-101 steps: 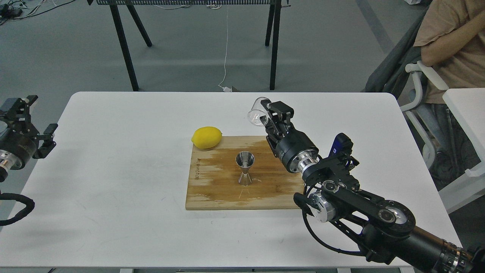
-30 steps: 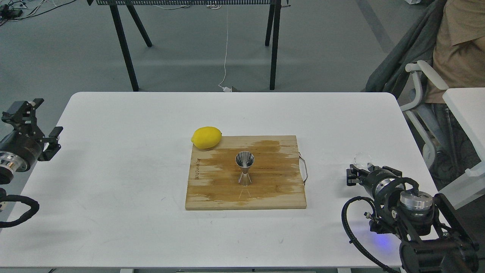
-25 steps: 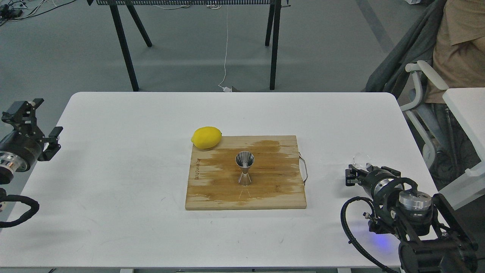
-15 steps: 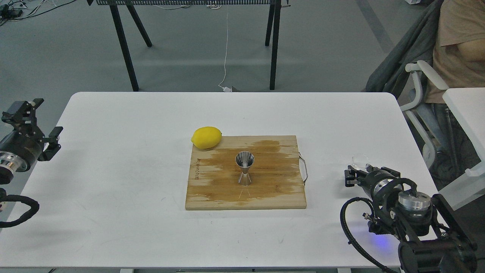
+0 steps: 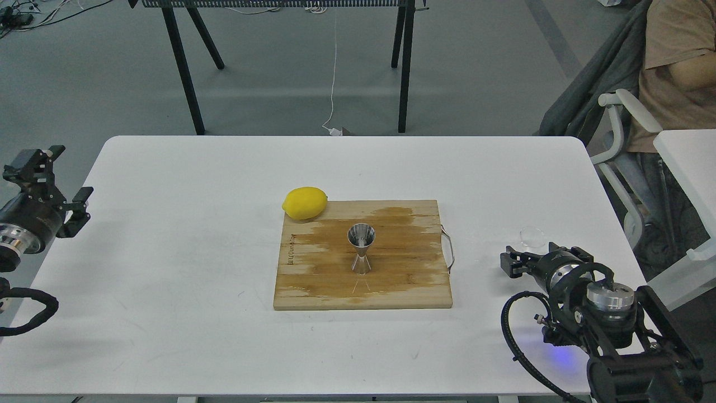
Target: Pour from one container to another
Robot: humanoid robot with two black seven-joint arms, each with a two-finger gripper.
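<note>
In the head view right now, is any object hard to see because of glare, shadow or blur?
Head view: sharp, with even, soft light. The glass cup is only a faint outline against the white table. The jigger shows bright reflections but reads clearly on the board. A blue glow lies on the table under the right arm. The right gripper is dark and small.

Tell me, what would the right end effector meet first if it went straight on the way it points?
Probably the handle of the board. The right end effector points left, low over the table. The cup stands beside it, off that line. Depth is unclear.
</note>
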